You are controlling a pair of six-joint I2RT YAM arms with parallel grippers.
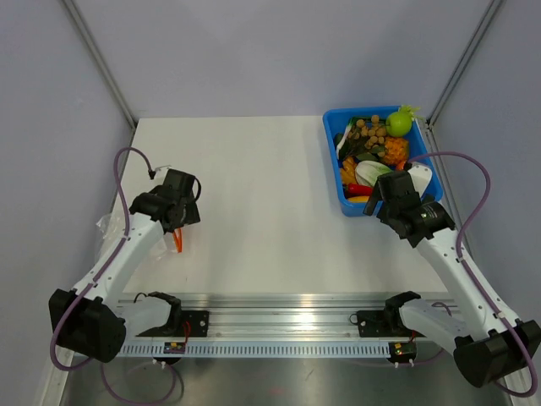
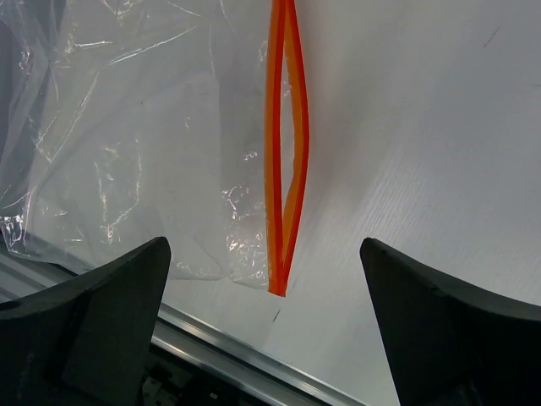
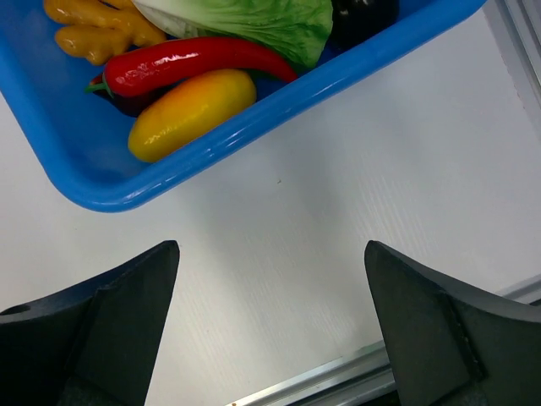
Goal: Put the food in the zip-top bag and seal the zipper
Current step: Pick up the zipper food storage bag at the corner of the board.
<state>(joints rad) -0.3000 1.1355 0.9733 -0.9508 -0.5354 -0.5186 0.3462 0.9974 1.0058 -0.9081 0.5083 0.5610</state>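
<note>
1. Hovering over the white table [image 1: 262,211], the left gripper [image 2: 264,262] is spread wide; the zip-top bag [image 2: 127,144] lies below it, its zipper [image 2: 272,127] slightly parted;
2. the right gripper [image 3: 270,271], fingers apart, holds nothing; the food [image 3: 190,110] sits in the blue bin [image 3: 254,127] just ahead;
3. pale grey walls [image 1: 254,51] enclose the table.

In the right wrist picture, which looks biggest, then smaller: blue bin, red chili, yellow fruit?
1. blue bin
2. red chili
3. yellow fruit
The chili is longer but thinner, so those two are close.
</note>
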